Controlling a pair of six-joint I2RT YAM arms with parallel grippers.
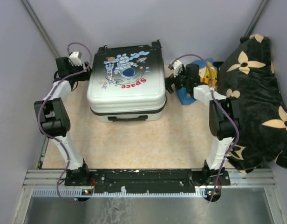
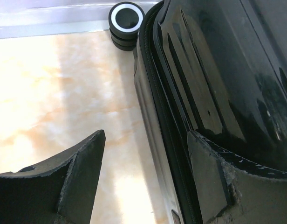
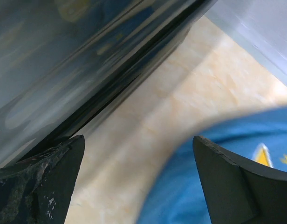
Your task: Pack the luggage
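The luggage [image 1: 127, 81] lies flat and closed on the tan table, astronaut print and red "Space" facing up. My left gripper [image 1: 86, 70] is open at its far left side. In the left wrist view the left gripper [image 2: 146, 134] straddles the rim of the luggage [image 2: 218, 70], one finger over the dark shell, one over the table, with a black wheel [image 2: 126, 18] beyond. My right gripper [image 1: 170, 83] is open and empty at the luggage's right side. In the right wrist view the right gripper [image 3: 138, 138] hangs between the shell [image 3: 64, 56] and a blue soft item [image 3: 181, 191].
The blue and yellow soft item [image 1: 206, 74] lies right of the luggage, behind the right wrist. A big black flower-patterned cushion [image 1: 255, 93] fills the right side. Grey walls close in the back and sides. A metal rail [image 1: 148, 179] runs along the near edge.
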